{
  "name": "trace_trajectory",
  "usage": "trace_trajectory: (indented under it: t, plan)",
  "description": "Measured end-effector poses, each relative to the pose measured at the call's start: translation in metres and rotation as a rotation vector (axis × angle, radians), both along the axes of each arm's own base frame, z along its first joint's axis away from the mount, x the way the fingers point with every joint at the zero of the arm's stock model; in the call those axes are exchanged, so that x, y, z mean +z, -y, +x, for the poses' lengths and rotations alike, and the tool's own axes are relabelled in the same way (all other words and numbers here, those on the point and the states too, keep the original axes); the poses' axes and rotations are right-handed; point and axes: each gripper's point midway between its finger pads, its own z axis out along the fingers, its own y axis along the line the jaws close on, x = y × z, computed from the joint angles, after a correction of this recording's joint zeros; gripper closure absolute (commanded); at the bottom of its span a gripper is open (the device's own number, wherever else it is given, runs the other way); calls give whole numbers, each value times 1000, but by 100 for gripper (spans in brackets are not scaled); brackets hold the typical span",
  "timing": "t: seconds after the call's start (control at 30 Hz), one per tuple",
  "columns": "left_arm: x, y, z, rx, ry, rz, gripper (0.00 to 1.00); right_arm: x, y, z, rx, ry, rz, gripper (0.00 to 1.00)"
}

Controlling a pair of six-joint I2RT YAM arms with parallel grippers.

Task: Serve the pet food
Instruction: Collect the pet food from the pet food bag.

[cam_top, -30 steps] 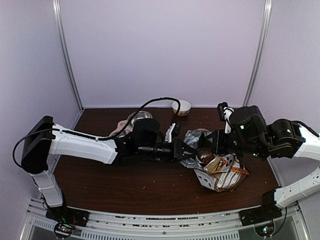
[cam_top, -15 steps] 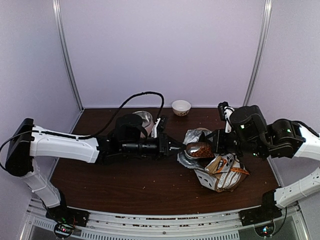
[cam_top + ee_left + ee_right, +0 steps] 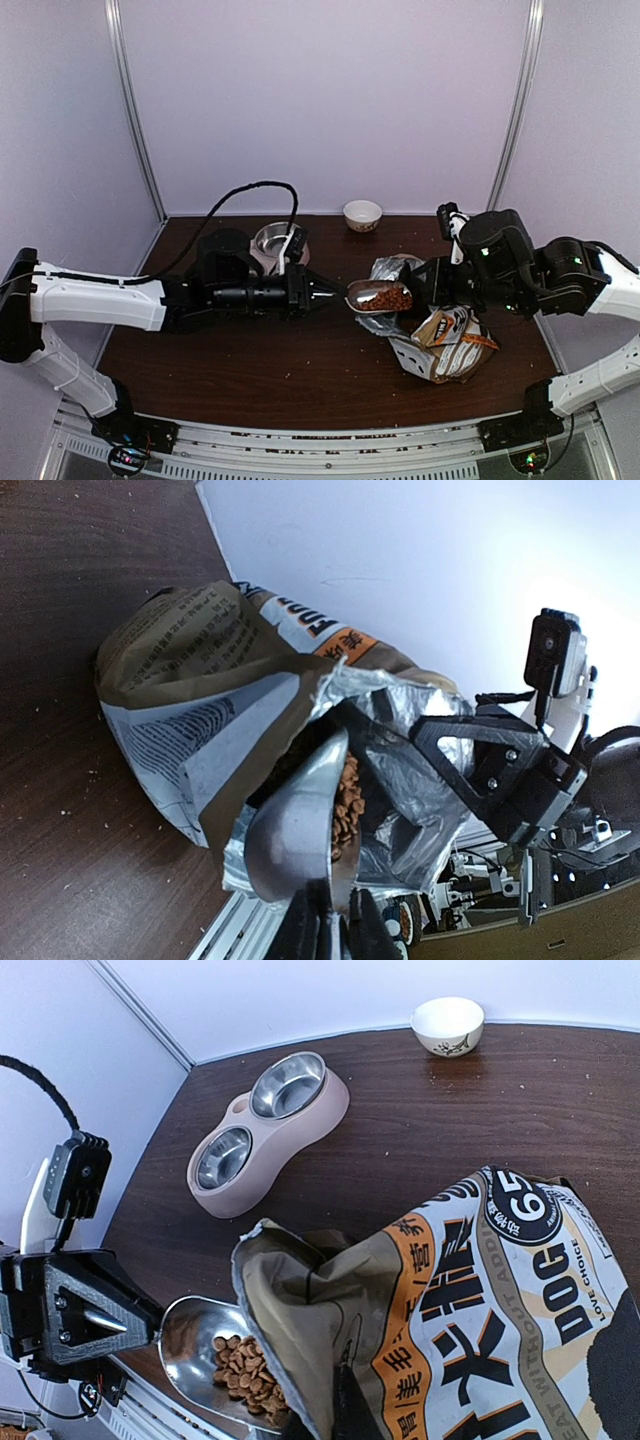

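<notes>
Loaded scoop at the bag mouth, seen from above. My left gripper (image 3: 328, 296) is pinched on the handle of a shiny metal scoop (image 3: 368, 295), held roughly level, right of the centre of the dark brown wooden worktop (image 3: 250, 370). The small brown dry kibble pellets (image 3: 393, 298) lie heaped in the scoop's bowl. More, I judge, remain inside the large white-and-kraft-brown printed bag with silver lining (image 3: 450, 345) (slumped toward the worktop's near right corner). My right gripper (image 3: 432, 283) is pressed together and appears to nip the bag's torn rim, holding the mouth agape. The fold hides most of its fingertips, so the exact bite is uncertain.

Relation governing the next move: the pink double-bowl feeder with two steel cups (image 3: 318, 1120) lies left of and beyond the scoop, toward the far edge, its long axis running from near-left to far-right. It sits just behind my left wrist and well apart from my right, so the left arm is the nearer. The scoop points rightward, away from the feeder, so carrying the load there calls for a swing to the left.
</notes>
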Motion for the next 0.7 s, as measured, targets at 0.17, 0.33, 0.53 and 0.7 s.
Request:
trace_trajectory:
  t: [0.17,0.33,0.53,0.7]
  plan:
    - [1,-15,-5,-1,-10,-10,100,0,1,0,-2,1,0,100]
    - [10,-29,-7,7,-11,-46,100,0,1,0,-2,1,0,100]
    - [27,-34,-8,0,-29,-136,100,0,1,1,-4,1,0,100]
    - [36,-34,-9,-10,-31,-172,100,1,1,2,-5,2,-1,100]
